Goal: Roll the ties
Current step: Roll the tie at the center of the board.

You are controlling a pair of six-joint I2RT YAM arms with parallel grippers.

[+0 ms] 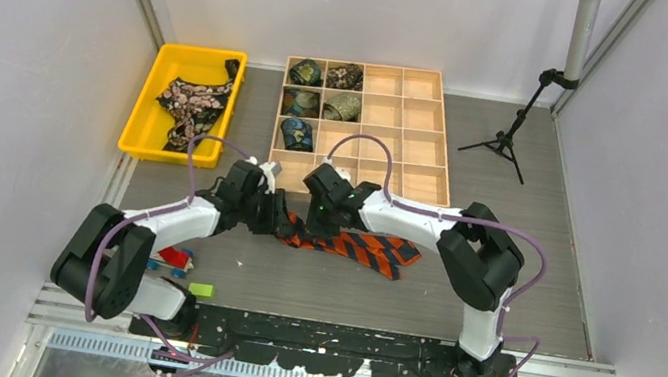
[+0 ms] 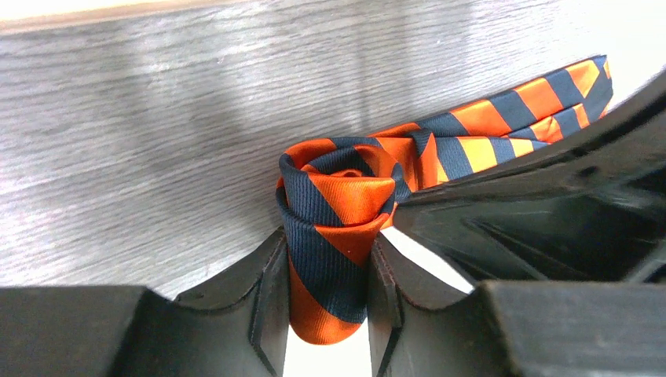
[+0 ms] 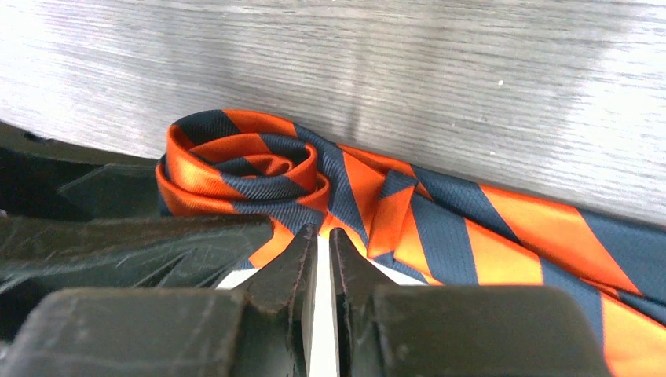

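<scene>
**Both grippers at the striped tie, coil begun**

We had both arms bent in over the middle of the table (image 1: 494,305), their wrists almost nose to nose. The left gripper (image 1: 273,216) was clenched on the orange-and-navy striped tie (image 1: 371,248). On the left wrist camera its two fingers (image 2: 267,275) squeezed the wound end from either side, with the coil standing up between them. The spiral was tight, a couple of turns by our look, and it sat on the grey wood-grain surface.

The right gripper (image 1: 313,210) was just beside it, touching the same coil. On its own camera the fingers (image 3: 294,263) were drawn almost together, with only a sliver of light between them and the tips against the tie's edge. We could not tell whether any cloth was nipped there.

The rest of the tie ran off flat to the robot's right, folded over itself, across the open table.

At the back, the wooden tray (image 1: 418,141) held five rolled ties (image 1: 301,102). There were two in the top row, two in the second and one in the third, all in the two left columns. Left of it the yellow bin (image 1: 139,127) had the floral tie (image 1: 192,100) lying loose and crumpled inside. Down by the left arm's base were the toy blocks (image 1: 177,260), well apart from the action.
</scene>
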